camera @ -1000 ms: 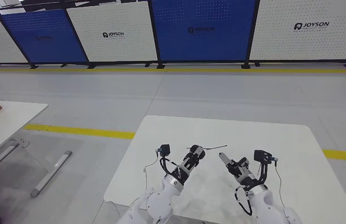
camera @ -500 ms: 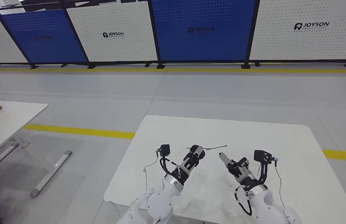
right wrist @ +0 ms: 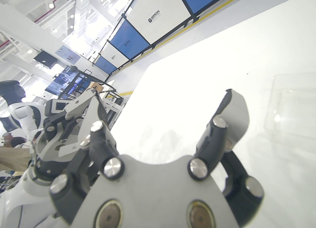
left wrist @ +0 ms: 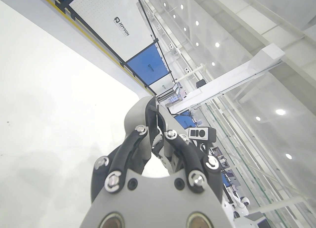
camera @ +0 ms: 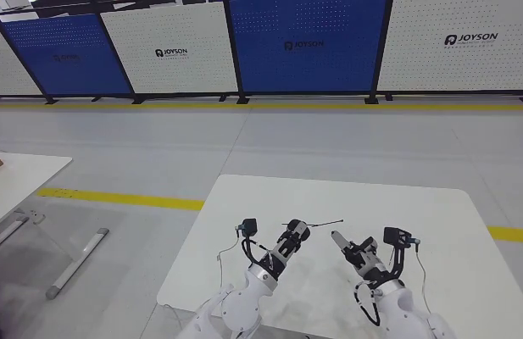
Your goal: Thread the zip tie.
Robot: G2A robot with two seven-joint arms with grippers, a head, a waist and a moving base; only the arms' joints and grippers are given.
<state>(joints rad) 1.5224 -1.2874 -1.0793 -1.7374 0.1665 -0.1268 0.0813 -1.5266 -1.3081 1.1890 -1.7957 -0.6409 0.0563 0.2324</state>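
Your left gripper [left wrist: 155,105] clamps thin black plastic zip tie [camera: 325,224], tail poking past its jaws toward right gripper [right wrist: 163,108], whose jaws gape

Bright, even light falls from round ceiling lamps [left wrist: 217,45] high overhead. The white counter [camera: 414,203] glares, almost washed out in the right wrist view, and the zip tie [camera: 325,223] reads as a thin dark line against it. Both wrist views bow straight lines near their edges, the wall panels [left wrist: 118,29] included.
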